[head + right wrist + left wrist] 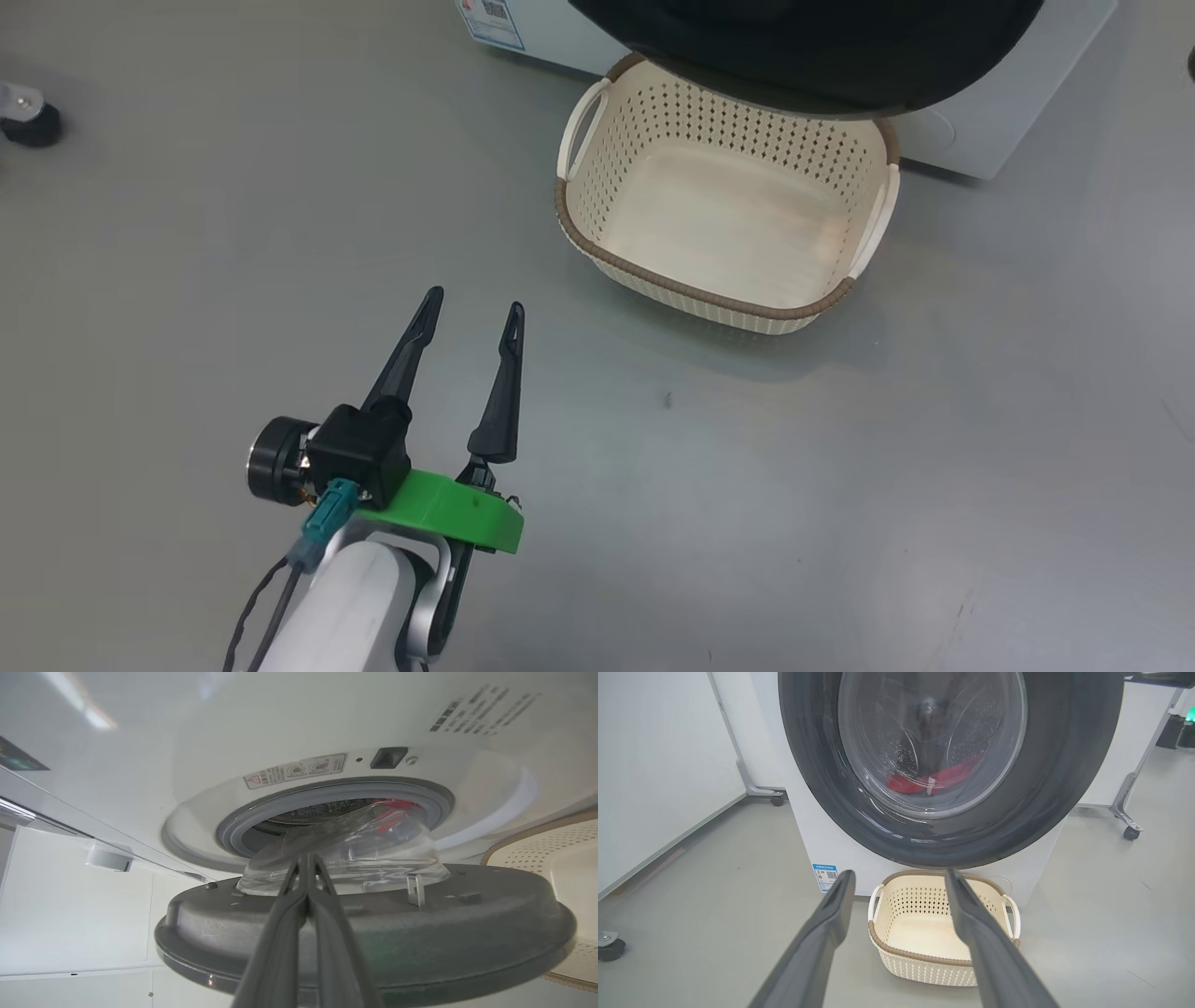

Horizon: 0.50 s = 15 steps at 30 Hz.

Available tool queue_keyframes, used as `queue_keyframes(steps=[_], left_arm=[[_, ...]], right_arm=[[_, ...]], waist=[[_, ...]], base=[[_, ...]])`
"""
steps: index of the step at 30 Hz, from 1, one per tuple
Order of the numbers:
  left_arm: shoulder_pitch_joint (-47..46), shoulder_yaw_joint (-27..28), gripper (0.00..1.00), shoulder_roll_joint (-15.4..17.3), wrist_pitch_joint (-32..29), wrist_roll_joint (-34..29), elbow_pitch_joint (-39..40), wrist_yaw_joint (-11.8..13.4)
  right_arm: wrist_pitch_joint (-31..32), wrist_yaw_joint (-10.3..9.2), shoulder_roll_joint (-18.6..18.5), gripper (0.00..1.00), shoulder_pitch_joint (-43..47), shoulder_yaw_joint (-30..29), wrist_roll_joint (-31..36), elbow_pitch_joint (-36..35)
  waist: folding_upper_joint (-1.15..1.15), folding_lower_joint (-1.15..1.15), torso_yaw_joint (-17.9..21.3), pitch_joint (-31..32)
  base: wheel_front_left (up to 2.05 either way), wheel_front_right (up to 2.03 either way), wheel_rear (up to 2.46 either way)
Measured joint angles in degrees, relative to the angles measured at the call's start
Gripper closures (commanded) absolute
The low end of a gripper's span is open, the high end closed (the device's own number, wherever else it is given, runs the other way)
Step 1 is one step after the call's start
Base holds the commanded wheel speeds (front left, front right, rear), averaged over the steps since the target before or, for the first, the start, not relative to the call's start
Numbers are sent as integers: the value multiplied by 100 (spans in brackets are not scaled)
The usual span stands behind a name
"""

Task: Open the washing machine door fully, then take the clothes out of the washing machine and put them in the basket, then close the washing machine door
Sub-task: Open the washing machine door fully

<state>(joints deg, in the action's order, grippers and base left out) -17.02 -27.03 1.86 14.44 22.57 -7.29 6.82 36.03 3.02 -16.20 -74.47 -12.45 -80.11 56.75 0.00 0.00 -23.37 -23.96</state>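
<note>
The washing machine door (1045, 788), black-rimmed with a glass bowl, stands partly open from the white washing machine (140, 765). Red clothes (934, 779) lie in the drum, seen through the glass and past the grey gasket (397, 806). The cream basket (597, 201) sits empty on the floor under the door (812, 47). My left gripper (474, 303) hovers open over the floor, left of and nearer than the basket (924, 966), holding nothing. My right gripper (306, 858) is shut, its fingers lying in the gap along the door's grey inner face (467, 933), tips at the glass bowl's base.
White panels on wheeled stands flank the machine (668, 765), with casters on the floor (1130, 833). Another black caster (30, 119) stands far left. A blue label (825, 876) marks the machine's lower front corner. Grey floor spreads around the basket.
</note>
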Motion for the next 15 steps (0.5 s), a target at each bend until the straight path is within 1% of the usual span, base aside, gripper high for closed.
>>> queue_keyframes(steps=[3, 4, 8, 10, 15], left_arm=[[68, 68, 0, 1, 0, 0, -33, 0], [101, 70, 0, 1, 0, 0, -67, 0], [209, 93, 0, 1, 0, -46, -163, 0], [240, 141, 0, 2, 0, -79, -186, 0], [435, 402, 0, 4, 0, -118, -298, 0]], right_arm=[[-132, 352, 34, 100, 330, 170, 212, -51], [-187, 388, 53, 100, 439, 192, 265, -59], [-357, 398, 188, 100, 805, 215, 299, -116], [-371, 399, 241, 100, 988, 315, 371, -175], [-566, 398, 453, 100, 1477, 477, 514, -368]], waist=[[0, 0, 73, 122], [0, 0, 102, 168], [0, 0, 230, 370], [0, 0, 304, 483], [0, 0, 520, 773]], base=[[0, 0, 0], [0, 0, 0], [0, 0, 0], [0, 0, 0], [0, 0, 0]])
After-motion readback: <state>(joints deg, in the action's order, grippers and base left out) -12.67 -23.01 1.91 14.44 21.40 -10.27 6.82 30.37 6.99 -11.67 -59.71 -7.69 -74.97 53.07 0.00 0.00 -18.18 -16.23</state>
